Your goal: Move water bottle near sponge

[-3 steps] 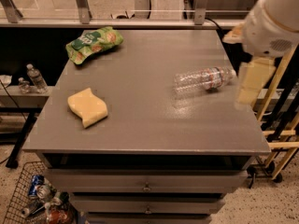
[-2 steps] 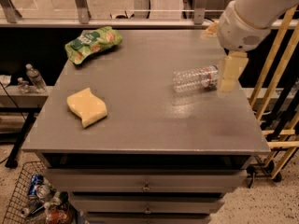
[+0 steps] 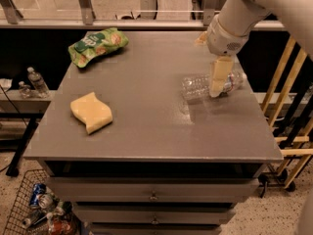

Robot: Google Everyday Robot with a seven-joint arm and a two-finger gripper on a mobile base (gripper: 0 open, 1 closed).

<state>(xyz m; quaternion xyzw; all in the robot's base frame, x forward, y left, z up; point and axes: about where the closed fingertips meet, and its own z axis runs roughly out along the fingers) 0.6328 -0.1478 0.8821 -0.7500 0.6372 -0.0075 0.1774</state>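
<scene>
The water bottle (image 3: 194,86) lies on its side on the right part of the grey table (image 3: 146,141), its label end and cap (image 3: 243,76) pointing right. My gripper (image 3: 215,91) hangs from the white arm coming in from the top right. It is right over the bottle's middle and hides part of it. The pale yellow sponge (image 3: 91,112) lies flat on the left part of the table, far from the bottle and the gripper.
A green snack bag (image 3: 98,44) lies at the table's far left corner. Small clear bottles (image 3: 37,82) stand on a low shelf to the left. A wire basket with cans (image 3: 39,210) sits on the floor at lower left. Wooden rails (image 3: 288,106) stand right of the table.
My arm has swung left and down from beyond the table's right edge, so the gripper is now over the bottle's middle. The bottle and sponge have not moved.
</scene>
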